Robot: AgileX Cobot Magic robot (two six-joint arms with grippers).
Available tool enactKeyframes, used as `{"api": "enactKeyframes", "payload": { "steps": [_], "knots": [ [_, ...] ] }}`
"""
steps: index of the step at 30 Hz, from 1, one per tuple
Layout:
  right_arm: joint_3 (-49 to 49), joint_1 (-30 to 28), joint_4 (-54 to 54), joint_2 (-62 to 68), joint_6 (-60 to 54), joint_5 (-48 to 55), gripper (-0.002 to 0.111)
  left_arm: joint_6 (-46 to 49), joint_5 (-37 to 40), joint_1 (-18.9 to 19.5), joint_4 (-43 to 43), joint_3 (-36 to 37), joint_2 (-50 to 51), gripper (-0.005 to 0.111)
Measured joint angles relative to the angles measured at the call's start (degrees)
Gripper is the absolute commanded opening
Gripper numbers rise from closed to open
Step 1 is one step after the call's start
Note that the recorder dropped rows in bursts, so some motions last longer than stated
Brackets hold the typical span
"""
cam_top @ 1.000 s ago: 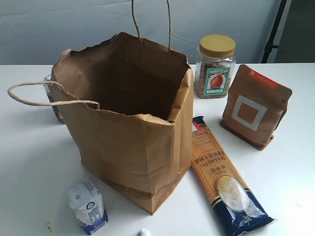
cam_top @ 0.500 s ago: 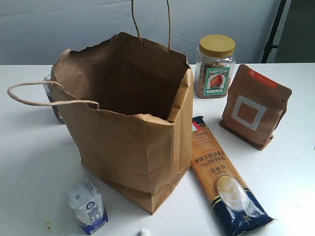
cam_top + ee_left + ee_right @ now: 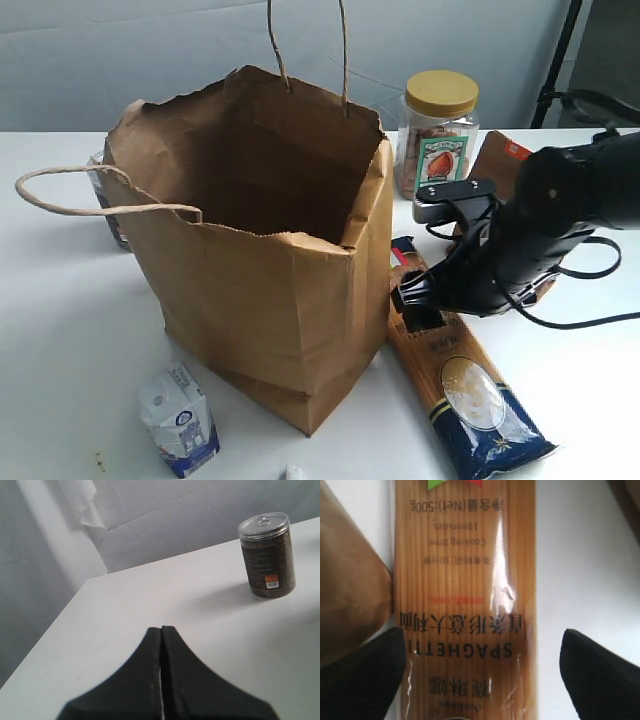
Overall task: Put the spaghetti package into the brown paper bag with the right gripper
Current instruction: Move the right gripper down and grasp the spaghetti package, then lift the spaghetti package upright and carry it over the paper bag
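1 brown paper bag [image 3: 260, 260] stands open, no pasta in it yet; 1 right gripper [image 3: 418, 305] hangs over 1 spaghetti package [image 3: 465, 385], jaws spread either side, not gripping; the package lies flat on the table [image 3: 60, 330] just beside the bag; grasp, lift and drop are all to do; 1 left gripper [image 3: 161, 680] pressed together; 1 pouch [image 3: 500, 155], 1 yellow-lidded jar [image 3: 438, 135], 1 small packet [image 3: 178, 420].

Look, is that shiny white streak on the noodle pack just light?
Yes: in the right wrist view, glare streaks the spaghetti package, and the right tool looks blurry; in the left wrist view, the jar throws a soft shadow.
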Motion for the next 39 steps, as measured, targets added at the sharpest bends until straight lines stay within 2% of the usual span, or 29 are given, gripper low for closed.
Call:
{"api": "enactKeyframes", "payload": {
  "steps": [5, 11, 13, 14, 17, 18, 23, 28, 34, 39],
  "knots": [
    [-1.4, 1.5, -0.5, 3.5, 0.0, 0.1, 0.091, 0.0, 0.0, 0.0, 0.0, 0.0, 0.0, 0.0],
    [-1.6, 1.6, -0.7, 6.3, 0.0, 0.0, 0.087, 0.0, 0.0, 0.0, 0.0, 0.0, 0.0, 0.0],
    [-1.8, 1.6, -0.8, 6.5, 0.0, -0.1, 0.072, 0.0, 0.0, 0.0, 0.0, 0.0, 0.0, 0.0],
    [-1.8, 1.6, -0.9, 6.6, 0.0, -0.1, 0.058, 0.0, 0.0, 0.0, 0.0, 0.0, 0.0, 0.0],
    [-2.0, 1.6, -1.4, 6.8, 0.9, 0.1, 0.004, 0.0, 0.0, 0.0, 0.0, 0.0, 0.0, 0.0],
    [-2.1, 1.6, -1.7, 6.8, 1.2, 0.2, 0.001, 0.0, 0.0, 0.0, 0.0, 0.0, 0.0, 0.0],
    [0.1, 1.6, -3.0, 5.7, 3.3, -3.2, 0.0, 0.0, 0.0, 0.0, 0.0, 0.0, 0.0, 0.0],
    [9.3, 1.7, -2.2, 0.5, 4.7, -15.0, 0.0, 0.0, 0.0, 0.0, 0.0, 0.0, 0.0, 0.0],
    [20.7, 1.7, -1.7, -13.4, 6.2, -18.9, 0.0, 0.0, 0.0, 0.0, 0.0, 0.0, 0.0, 0.0],
    [25.1, 1.7, -2.0, -28.6, 8.0, -20.6, 0.0, 0.0, 0.0, 0.0, 0.0, 0.0, 0.0, 0.0]
  ]
}}
